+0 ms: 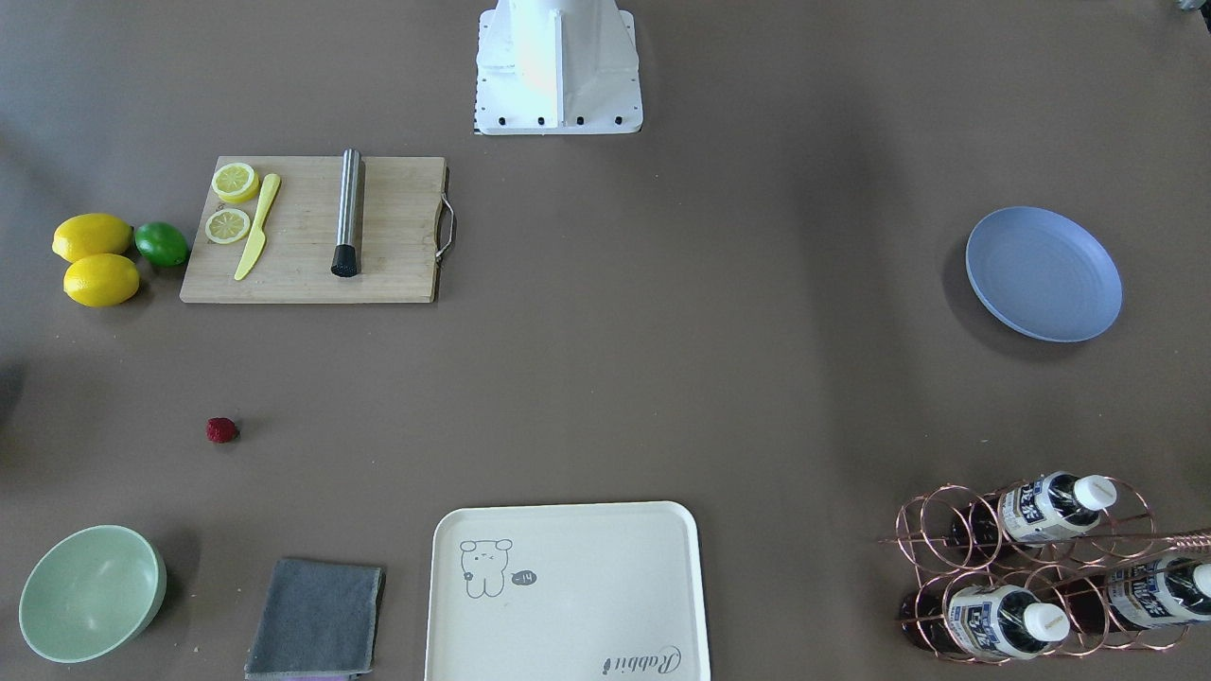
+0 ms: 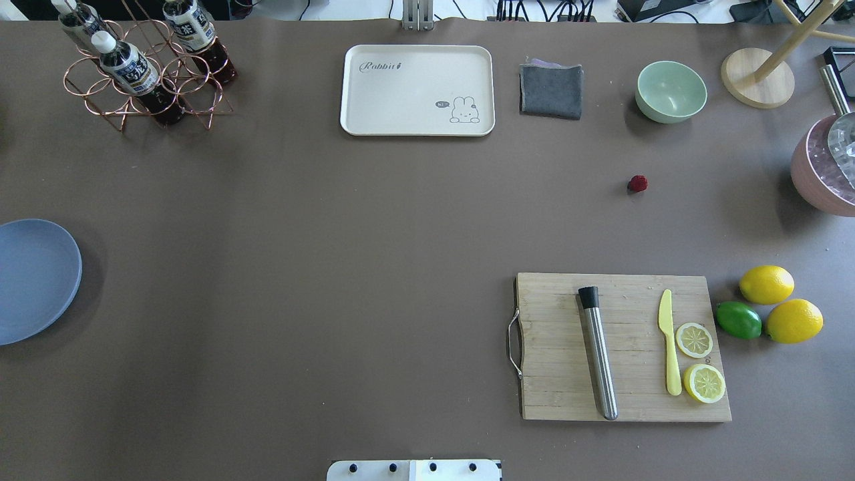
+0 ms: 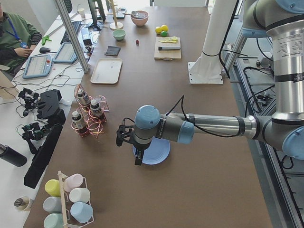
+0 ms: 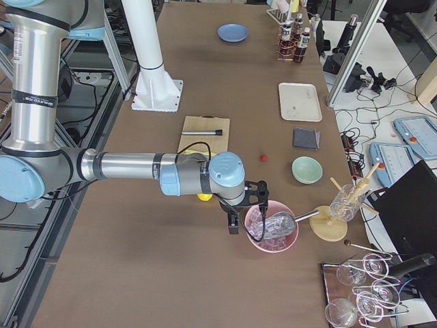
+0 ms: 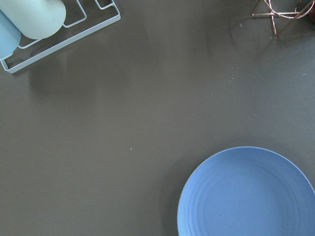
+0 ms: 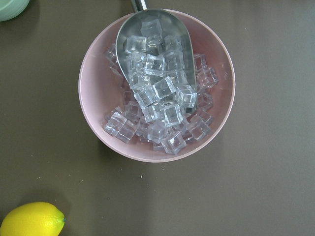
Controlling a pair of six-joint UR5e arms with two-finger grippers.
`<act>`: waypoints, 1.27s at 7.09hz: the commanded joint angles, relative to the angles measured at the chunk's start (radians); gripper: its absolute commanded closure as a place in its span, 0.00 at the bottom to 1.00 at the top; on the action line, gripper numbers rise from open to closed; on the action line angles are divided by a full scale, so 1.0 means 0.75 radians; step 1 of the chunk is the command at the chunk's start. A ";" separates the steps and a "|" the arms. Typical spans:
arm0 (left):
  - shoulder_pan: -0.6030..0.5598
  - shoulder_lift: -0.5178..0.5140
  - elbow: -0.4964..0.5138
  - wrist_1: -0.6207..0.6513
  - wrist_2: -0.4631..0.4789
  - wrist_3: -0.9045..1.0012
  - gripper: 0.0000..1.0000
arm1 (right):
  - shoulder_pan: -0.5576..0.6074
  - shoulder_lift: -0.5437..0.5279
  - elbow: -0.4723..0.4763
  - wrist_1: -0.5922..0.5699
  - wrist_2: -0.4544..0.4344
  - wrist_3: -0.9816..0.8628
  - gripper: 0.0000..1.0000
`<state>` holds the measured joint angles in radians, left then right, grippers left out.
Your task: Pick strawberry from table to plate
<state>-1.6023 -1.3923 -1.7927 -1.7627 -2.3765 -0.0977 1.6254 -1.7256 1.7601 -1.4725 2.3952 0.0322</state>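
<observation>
The strawberry [image 1: 221, 430] [image 2: 638, 184] [image 3: 137, 42] [image 4: 263, 158] lies alone on the brown table [image 1: 662, 359], between the cutting board and the green bowl. The blue-grey plate [image 1: 1044, 274] [image 2: 33, 280] [image 3: 159, 153] [image 5: 246, 194] sits empty at the table's other end. My left gripper [image 3: 133, 154] hangs over the plate's edge and shows only in the exterior left view, so I cannot tell its state. Far from the strawberry, my right gripper [image 4: 242, 219] hovers beside a pink bowl; it shows only in the exterior right view, state unclear.
A wooden cutting board [image 2: 624, 347] carries a steel muddler, a yellow knife and lemon slices. Two lemons and a lime [image 2: 738, 320] lie beside it. Also here: green bowl [image 2: 670, 91], grey cloth [image 2: 551, 91], cream tray [image 2: 417, 90], bottle rack [image 2: 143, 70], pink ice bowl [image 6: 156, 83].
</observation>
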 commanded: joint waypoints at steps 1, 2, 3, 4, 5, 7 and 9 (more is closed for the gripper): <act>-0.003 -0.025 0.011 -0.010 0.000 0.003 0.02 | 0.001 0.004 0.007 0.002 0.001 0.000 0.00; -0.005 -0.033 0.020 -0.014 -0.006 0.018 0.02 | 0.001 0.004 0.009 0.002 0.001 0.000 0.00; -0.001 -0.037 0.022 -0.030 0.000 0.018 0.02 | 0.001 0.006 0.011 0.002 0.003 0.002 0.00; 0.001 -0.035 0.044 -0.033 0.002 0.018 0.02 | 0.001 0.006 0.011 0.002 0.003 0.002 0.00; -0.005 -0.015 0.048 -0.110 -0.008 0.020 0.02 | 0.001 0.006 0.011 -0.002 0.003 0.002 0.00; -0.003 -0.005 0.140 -0.241 -0.006 0.014 0.02 | 0.001 0.008 0.005 0.002 0.005 0.002 0.00; 0.011 -0.023 0.360 -0.508 -0.018 0.003 0.02 | 0.001 0.008 0.009 0.002 0.005 0.002 0.00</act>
<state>-1.6002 -1.4034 -1.6219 -2.0223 -2.3836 -0.0902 1.6260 -1.7197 1.7660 -1.4714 2.3991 0.0338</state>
